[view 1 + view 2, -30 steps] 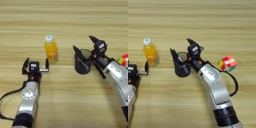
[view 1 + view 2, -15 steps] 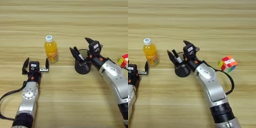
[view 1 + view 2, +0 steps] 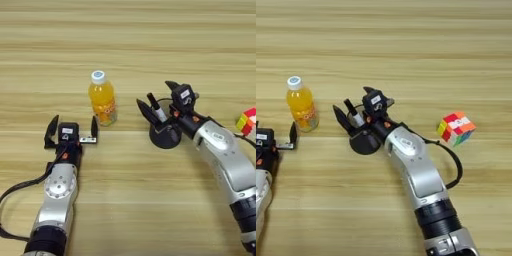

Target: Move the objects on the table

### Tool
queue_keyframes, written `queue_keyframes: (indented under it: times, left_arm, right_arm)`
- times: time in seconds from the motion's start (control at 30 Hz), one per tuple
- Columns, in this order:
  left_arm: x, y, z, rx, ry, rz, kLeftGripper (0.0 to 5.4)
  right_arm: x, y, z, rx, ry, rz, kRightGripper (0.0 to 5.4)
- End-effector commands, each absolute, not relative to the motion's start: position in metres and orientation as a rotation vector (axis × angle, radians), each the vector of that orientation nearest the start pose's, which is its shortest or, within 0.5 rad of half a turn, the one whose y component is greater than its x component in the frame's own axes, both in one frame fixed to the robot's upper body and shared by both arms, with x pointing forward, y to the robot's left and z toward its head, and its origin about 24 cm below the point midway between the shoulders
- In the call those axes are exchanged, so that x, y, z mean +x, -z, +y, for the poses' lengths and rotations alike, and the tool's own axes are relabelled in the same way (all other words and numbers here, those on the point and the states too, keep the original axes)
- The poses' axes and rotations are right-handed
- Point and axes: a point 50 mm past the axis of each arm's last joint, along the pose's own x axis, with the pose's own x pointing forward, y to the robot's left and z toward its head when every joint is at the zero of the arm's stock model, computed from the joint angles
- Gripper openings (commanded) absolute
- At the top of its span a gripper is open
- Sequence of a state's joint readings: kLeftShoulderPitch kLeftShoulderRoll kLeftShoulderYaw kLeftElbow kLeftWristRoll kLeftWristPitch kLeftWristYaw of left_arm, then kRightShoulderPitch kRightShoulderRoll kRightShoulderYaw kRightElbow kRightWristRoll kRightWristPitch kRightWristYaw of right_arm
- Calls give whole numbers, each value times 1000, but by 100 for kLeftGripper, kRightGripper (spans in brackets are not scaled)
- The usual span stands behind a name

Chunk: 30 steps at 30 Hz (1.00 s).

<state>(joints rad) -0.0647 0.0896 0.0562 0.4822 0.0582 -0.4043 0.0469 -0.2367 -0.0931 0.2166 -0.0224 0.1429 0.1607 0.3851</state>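
We see the pen cup (image 3: 363, 141) near mid-table (image 3: 406, 40), with wide bare wood beyond it and toward the near edge. The bottle (image 3: 102, 98) stands upright well to the cup's left; the cube (image 3: 456, 128) sits well to its right, near the picture's right edge in the left eye view. A marker (image 3: 156, 108) leans out of the cup. Our right gripper (image 3: 159, 100) reaches in from the cup's right, fingers spread wide on either side of the cup's mouth; we cannot tell whether they touch it. Our left gripper (image 3: 70, 129) rests open and empty just below and left of the bottle.
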Motion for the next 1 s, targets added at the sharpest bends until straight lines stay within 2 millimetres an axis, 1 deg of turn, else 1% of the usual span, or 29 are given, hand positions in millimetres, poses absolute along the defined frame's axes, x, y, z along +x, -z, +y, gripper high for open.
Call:
queue_keyframes:
  times: [0.03, 0.47, 0.77, 0.83, 0.87, 0.9, 1.0]
  left_arm:
    - [252, 10, 178, 135, -64, 3, 540]
    - [252, 10, 178, 135, -65, 3, 540]
    - [251, 10, 178, 136, -66, 2, 540]
    - [251, 10, 178, 137, -66, 2, 540]
    - [251, 10, 178, 137, -66, 2, 540]
    - [251, 10, 178, 137, -67, 3, 540]
    - [251, 10, 178, 137, -67, 2, 540]
  right_arm:
    - [282, -91, -75, -8, -682, -76, 538]
    - [284, -87, -75, 13, -681, -55, 538]
    - [283, -81, -73, 102, -694, 15, 440]
    - [284, -80, -74, 108, -691, 30, 425]
    - [284, -80, -74, 112, -691, 36, 407]
    - [284, -80, -74, 114, -691, 40, 407]
    - [283, -78, -74, 118, -694, 55, 370]
